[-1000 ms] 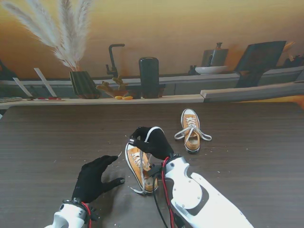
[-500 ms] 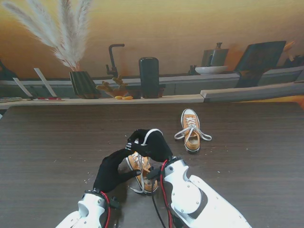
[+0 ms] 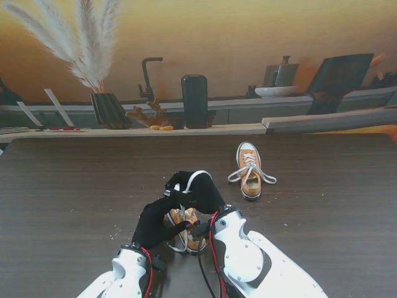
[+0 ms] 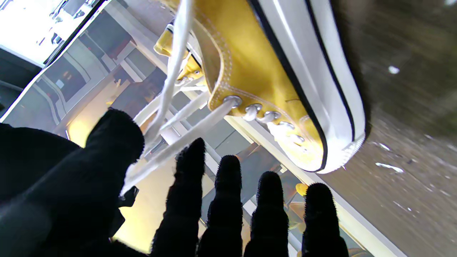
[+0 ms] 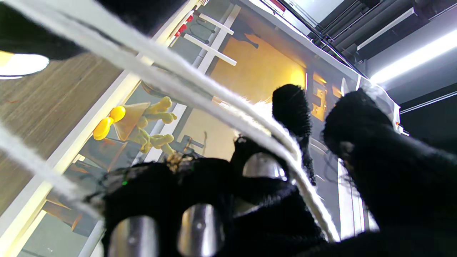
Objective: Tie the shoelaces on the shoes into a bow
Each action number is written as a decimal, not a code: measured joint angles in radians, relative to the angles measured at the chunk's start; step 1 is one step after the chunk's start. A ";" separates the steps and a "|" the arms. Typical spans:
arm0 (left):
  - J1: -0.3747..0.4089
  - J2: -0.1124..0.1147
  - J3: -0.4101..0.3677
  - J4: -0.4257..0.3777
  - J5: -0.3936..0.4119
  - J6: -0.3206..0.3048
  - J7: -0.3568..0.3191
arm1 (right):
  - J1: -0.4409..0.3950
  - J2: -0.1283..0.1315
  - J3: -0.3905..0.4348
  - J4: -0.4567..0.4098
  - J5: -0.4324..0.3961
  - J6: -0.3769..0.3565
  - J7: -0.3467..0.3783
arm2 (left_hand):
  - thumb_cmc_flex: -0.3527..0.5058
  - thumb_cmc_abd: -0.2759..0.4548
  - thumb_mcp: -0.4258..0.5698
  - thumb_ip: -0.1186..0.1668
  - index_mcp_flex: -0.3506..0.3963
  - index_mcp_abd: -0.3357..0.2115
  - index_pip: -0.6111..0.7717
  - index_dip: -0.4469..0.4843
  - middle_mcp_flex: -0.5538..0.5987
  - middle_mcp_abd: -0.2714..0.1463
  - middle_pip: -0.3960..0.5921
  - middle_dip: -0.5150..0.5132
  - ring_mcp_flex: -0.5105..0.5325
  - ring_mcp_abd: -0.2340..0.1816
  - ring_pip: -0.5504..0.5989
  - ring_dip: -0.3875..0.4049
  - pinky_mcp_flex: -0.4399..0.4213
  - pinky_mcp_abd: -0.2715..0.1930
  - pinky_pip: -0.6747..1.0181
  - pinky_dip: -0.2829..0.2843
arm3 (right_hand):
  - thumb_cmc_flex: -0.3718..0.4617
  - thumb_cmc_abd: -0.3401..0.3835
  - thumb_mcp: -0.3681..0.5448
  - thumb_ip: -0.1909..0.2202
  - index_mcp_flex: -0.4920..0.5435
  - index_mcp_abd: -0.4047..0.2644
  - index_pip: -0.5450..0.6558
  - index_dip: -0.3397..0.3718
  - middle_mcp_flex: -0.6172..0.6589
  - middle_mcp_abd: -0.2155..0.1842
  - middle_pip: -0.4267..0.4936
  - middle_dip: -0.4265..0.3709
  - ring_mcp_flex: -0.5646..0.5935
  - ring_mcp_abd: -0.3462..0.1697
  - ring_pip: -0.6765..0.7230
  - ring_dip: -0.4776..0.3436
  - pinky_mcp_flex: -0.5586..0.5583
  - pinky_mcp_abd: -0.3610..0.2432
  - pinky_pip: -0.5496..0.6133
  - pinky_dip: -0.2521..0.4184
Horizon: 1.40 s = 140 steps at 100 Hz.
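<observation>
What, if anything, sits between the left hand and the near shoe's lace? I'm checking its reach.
Nothing visible does. The left hand is at the near shoe, its thumb touching the lace; the right hand holds a loop.

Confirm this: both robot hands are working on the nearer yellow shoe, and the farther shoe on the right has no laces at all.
Not quite. Both hands, left robot hand and right robot hand, are on the nearer yellow shoe, but the farther shoe has white laces, splayed out at its sides, as the stand view shows.

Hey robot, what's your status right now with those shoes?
Right hand shut on lace loop. Left hand open, fingers at near shoe. Far shoe unobstructed. Nothing in the way.
</observation>
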<state>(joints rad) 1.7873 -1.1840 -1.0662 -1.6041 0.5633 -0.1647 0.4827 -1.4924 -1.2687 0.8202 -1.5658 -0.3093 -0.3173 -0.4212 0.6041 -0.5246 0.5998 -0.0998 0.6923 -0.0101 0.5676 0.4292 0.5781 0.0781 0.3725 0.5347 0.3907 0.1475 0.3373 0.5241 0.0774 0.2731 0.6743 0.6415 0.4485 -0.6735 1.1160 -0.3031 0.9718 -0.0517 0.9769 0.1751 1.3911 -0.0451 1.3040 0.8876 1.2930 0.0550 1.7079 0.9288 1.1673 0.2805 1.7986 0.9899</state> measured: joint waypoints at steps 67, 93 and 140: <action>0.009 -0.015 -0.003 -0.005 -0.103 -0.032 -0.011 | -0.013 0.007 0.011 -0.008 -0.001 0.002 0.014 | 0.124 0.124 -0.336 0.071 0.115 -0.111 0.662 0.676 0.110 -0.010 0.166 0.191 0.052 0.003 0.088 0.040 0.001 0.000 0.061 0.000 | 0.000 0.000 0.000 0.000 0.000 0.000 0.001 0.000 0.000 0.000 0.000 0.000 0.000 0.000 0.000 0.000 0.000 0.000 0.000 0.000; 0.028 -0.019 -0.016 -0.031 -0.109 -0.024 -0.030 | -0.014 0.009 0.020 -0.011 0.002 0.021 0.025 | 0.146 0.175 -0.440 0.077 0.277 -0.108 0.618 0.535 0.166 -0.007 0.115 0.140 0.054 0.027 0.089 0.040 0.001 0.000 0.070 -0.008 | 0.000 0.000 0.000 0.000 0.000 -0.007 0.001 0.000 0.000 0.000 0.000 0.000 0.000 0.000 0.000 0.000 0.000 0.000 0.001 -0.002; 0.096 -0.013 -0.050 -0.130 -0.433 -0.027 -0.237 | -0.014 0.012 0.021 -0.009 0.010 0.017 0.030 | 0.328 0.364 -0.533 0.077 0.243 -0.007 0.156 -0.050 0.065 0.029 -0.014 0.016 -0.022 0.043 -0.022 0.026 -0.052 0.001 -0.054 -0.019 | 0.000 0.009 0.000 0.000 0.001 -0.007 0.001 -0.010 0.000 0.000 0.000 0.000 0.000 0.000 0.000 0.000 0.000 0.000 0.003 -0.019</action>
<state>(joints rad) 1.8832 -1.1965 -1.1160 -1.7336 0.1299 -0.1921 0.2459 -1.5068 -1.2571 0.8411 -1.5752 -0.2997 -0.2999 -0.3913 0.9324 -0.1609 0.0666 -0.0230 0.9349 -0.0172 0.7235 0.3795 0.6436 0.1076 0.3582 0.5508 0.3690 0.1901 0.3151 0.5496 0.0255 0.2738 0.6206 0.6230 0.4485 -0.6643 1.1156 -0.3031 0.9725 -0.0592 0.9781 0.1652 1.3911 -0.0451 1.3040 0.8876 1.2930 0.0552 1.7079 0.9284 1.1673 0.2808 1.8011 0.9707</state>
